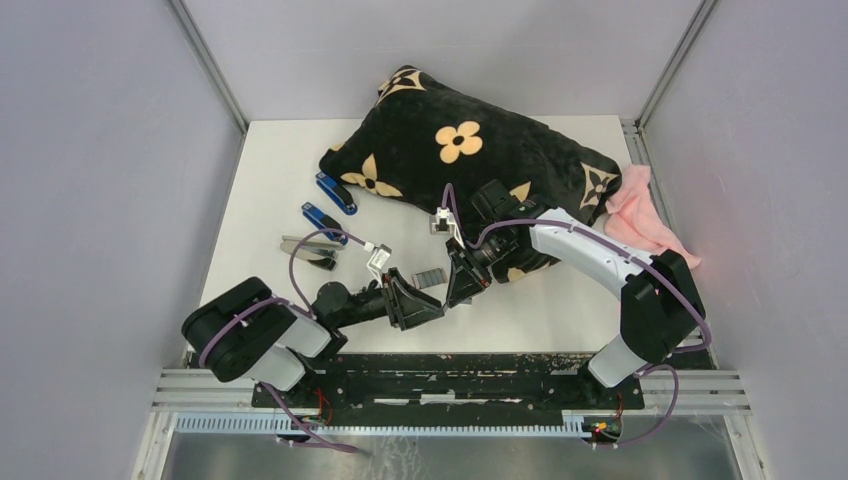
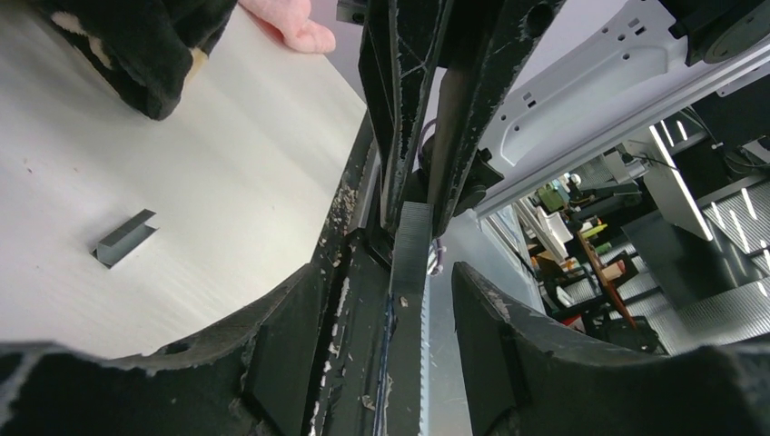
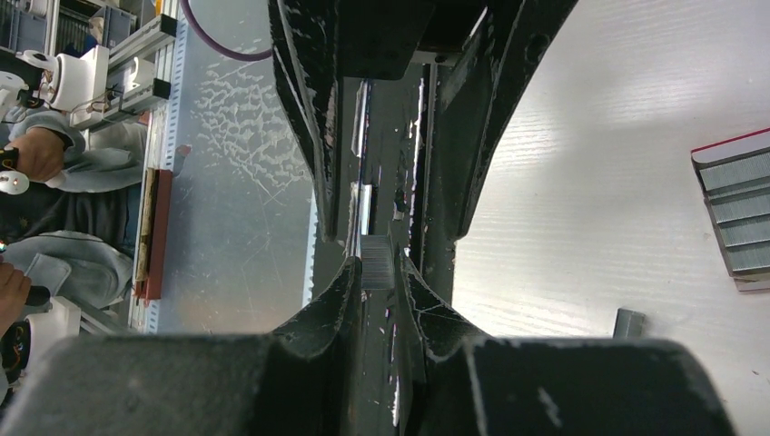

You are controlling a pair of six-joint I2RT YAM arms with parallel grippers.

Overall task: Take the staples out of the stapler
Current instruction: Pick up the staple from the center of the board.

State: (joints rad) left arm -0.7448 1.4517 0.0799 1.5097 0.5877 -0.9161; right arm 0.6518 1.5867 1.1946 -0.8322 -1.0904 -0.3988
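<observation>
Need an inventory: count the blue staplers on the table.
2. One blue stapler lies against the black cushion; the other sits just nearer the arms. The cushion may hide more.

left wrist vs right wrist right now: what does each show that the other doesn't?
Only left wrist: black flowered blanket, pink cloth.
Only right wrist: red-edged box packed with grey strips, a person beyond the table.
Both: right gripper pinching the staple strip, left gripper open opposite it, the table surface. Each also shows a loose staple block; cannot tell if it is the same one.
</observation>
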